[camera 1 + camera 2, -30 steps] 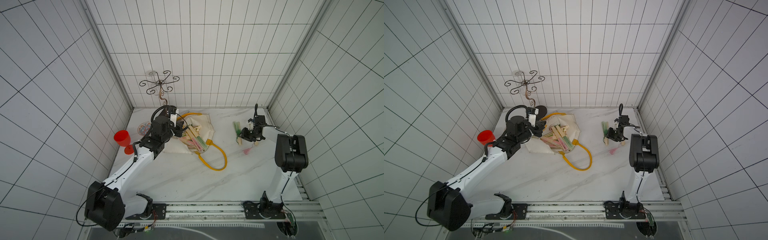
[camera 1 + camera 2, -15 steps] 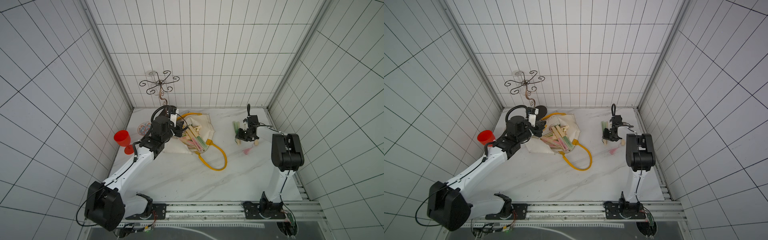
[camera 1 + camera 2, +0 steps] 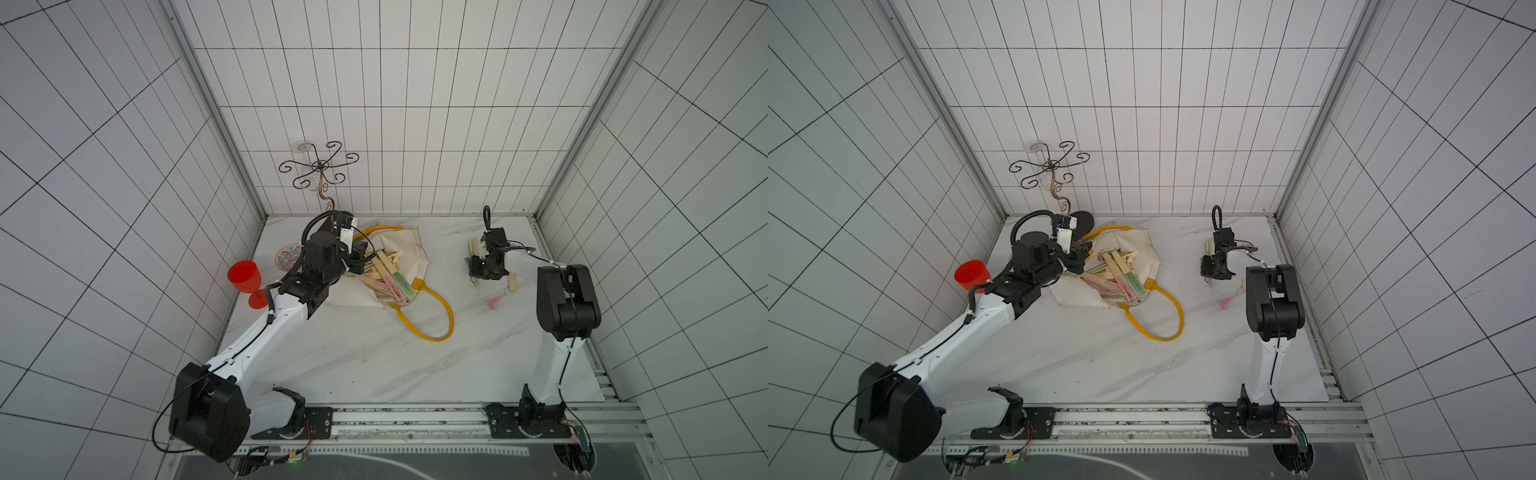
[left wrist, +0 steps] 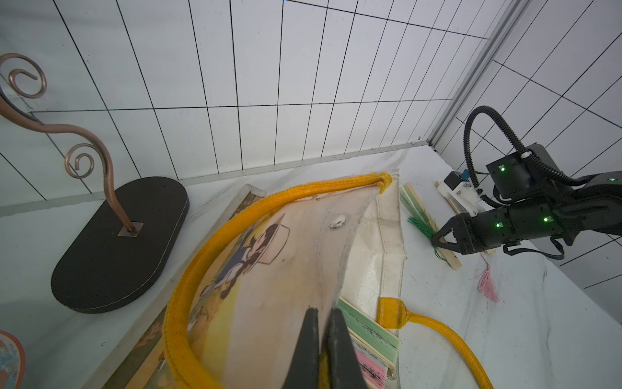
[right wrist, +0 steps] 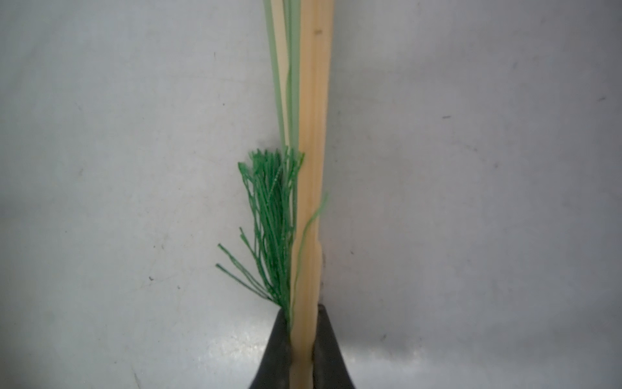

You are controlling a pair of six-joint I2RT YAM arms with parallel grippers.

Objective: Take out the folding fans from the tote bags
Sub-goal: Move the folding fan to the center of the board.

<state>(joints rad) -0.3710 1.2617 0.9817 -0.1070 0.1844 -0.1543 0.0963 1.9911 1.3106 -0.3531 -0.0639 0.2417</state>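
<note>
The left gripper point(image 4: 323, 315), arm stretched far forward, pinches the raised edge of the tote bag point(image 4: 269, 269), folding fans point(image 3: 392, 283) lying inside it; well to the right, the right gripper point(image 5: 303, 340), arm sharply bent, clamps a green-tasselled fan point(image 5: 314, 134) lying on the table point(image 3: 353, 357).

Partly hidden inside tote bag point(image 3: 410, 250): folding fans point(image 3: 392, 282); plate point(image 4: 8, 360) cut off.
</note>
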